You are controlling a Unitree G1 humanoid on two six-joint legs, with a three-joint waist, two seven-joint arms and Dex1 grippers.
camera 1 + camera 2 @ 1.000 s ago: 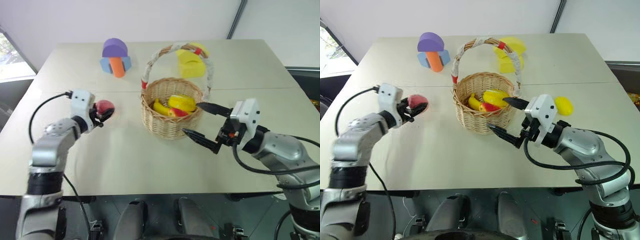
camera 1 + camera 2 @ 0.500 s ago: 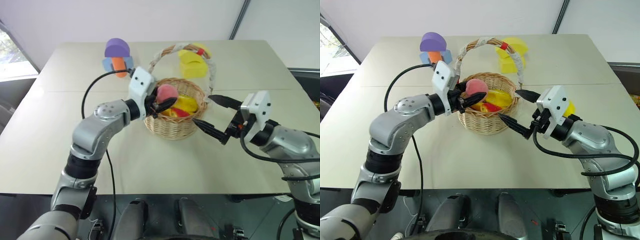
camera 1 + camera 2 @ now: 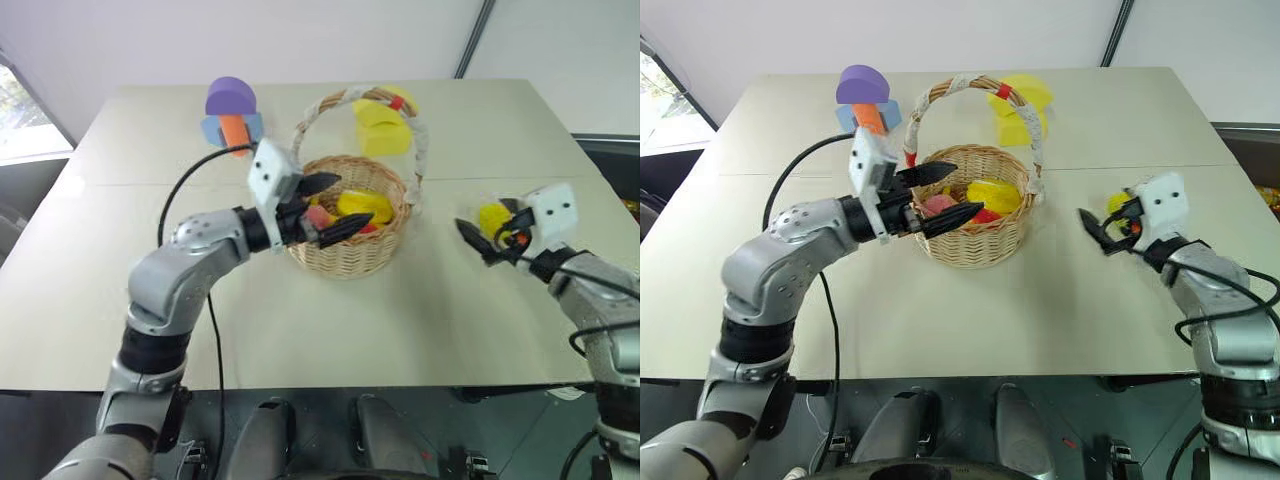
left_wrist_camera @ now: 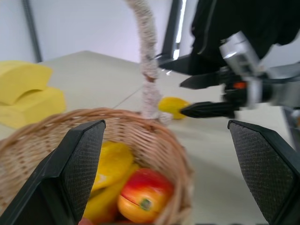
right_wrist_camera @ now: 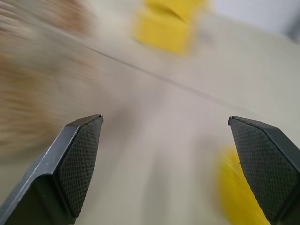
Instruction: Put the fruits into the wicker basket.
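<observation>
1. The round tan woven wicker basket [image 3: 348, 228], with its tall arched white handle banded in red, is seen on the middle of the pale counter [image 3: 300, 320].
2. The left hand [image 3: 330, 205] is held over the near rim of the basket with its black fingers spread apart, and nothing is gripped between them.
3. The round pinkish-red peach [image 3: 938, 204] is seen lying inside the basket, beside other yellow and red toy fruits.
4. The oval yellow lemon [image 3: 493, 217] lies on the counter, well to the right of the basket.
5. The right hand [image 3: 492, 233] is spread wide at the lemon; contact probably is not made, but this cannot be judged clearly.
</observation>
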